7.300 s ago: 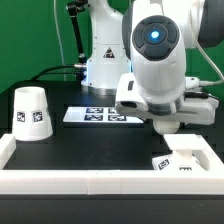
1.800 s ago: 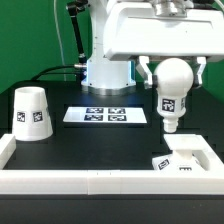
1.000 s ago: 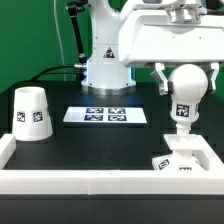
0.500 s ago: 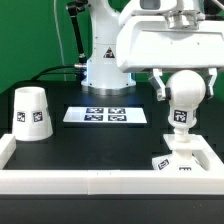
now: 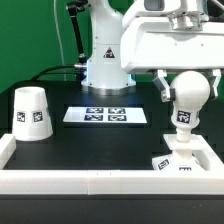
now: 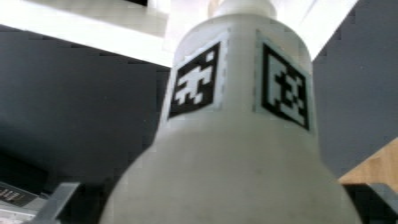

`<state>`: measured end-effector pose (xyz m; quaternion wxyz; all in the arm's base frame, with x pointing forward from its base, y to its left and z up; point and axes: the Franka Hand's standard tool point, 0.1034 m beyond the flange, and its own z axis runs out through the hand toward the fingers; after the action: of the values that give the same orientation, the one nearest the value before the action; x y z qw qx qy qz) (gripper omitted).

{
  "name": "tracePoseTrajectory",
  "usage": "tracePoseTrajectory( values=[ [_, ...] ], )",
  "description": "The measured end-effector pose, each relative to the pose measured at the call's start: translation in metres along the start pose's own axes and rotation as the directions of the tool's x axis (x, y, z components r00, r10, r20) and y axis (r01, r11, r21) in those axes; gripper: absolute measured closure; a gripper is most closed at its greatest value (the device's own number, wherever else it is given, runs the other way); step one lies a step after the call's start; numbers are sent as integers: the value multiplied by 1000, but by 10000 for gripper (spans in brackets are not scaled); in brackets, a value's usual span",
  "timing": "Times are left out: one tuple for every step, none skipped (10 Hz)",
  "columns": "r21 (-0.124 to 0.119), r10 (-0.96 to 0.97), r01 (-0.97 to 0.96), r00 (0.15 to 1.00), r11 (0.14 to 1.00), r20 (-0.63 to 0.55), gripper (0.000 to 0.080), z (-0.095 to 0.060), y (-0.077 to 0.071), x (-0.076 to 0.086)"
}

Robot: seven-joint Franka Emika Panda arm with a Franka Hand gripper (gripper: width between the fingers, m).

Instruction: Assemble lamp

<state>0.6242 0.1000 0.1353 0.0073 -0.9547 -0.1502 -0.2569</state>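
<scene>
Nearly seated: bulb over base

Your pincer (image 5: pixel 188 84) is clenched on the bulb (image 5: pixel 188 97), stem down, directly over the base (image 5: pixel 187 161), probably so the stem can drop straight in. The shade (image 5: pixel 30 112) stands well apart, out of the way.

The exterior view looks across the table (image 5: pixel 90 145) from slightly above, facing the arm's pedestal (image 5: pixel 100 60) at the far side, and stands far enough back to take in most of the table. The wrist view sits very near the bulb (image 6: pixel 222 130), which fills it. The 2 views share that bulb (image 5: pixel 190 92), the gripper's fingers and the table top.
</scene>
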Motion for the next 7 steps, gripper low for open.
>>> tracePoseTrajectory(
  values=[
    [0, 0, 0, 1000, 1000, -1, 222, 0, 0, 0],
    [0, 0, 0, 1000, 1000, -1, 222, 0, 0, 0],
    [2, 1, -1, 1000, 1000, 6, 222, 0, 0, 1],
    [3, 2, -2, 1000, 1000, 8, 222, -2, 1, 3],
    [-2, 3, -3, 1000, 1000, -3, 222, -3, 3, 4],
    [-2, 3, -3, 1000, 1000, -1, 222, -2, 3, 3],
    [-2, 2, -2, 1000, 1000, -2, 222, -2, 3, 2]
  ],
)
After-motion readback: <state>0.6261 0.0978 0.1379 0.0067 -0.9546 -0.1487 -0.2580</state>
